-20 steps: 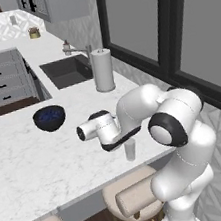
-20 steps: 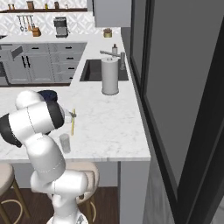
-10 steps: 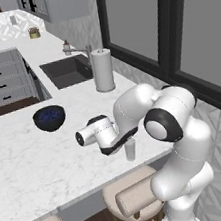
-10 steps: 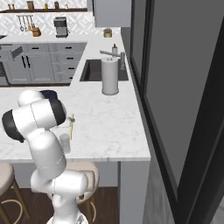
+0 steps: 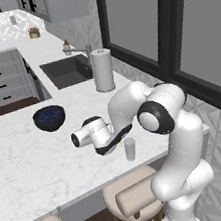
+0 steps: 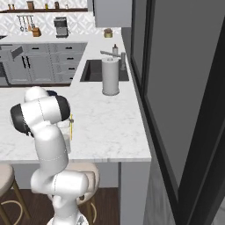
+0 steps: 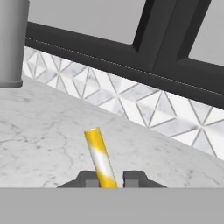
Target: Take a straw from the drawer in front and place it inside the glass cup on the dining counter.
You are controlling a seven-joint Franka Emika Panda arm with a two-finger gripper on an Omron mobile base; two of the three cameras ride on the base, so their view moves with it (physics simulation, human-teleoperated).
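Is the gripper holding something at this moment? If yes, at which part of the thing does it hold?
Yes. The gripper is shut on the straw, gripping it between its fingertips; a length of it sticks out beyond them. Which end this is cannot be told.

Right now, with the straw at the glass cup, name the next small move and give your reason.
Probably keep hold and move the straw over the cup's mouth. In the hand view its fingers sit close against the yellow straw, and in the right base view the straw stands nearly upright at the glass cup on the dining counter. Its lower end is still outside the cup, so don't release yet.
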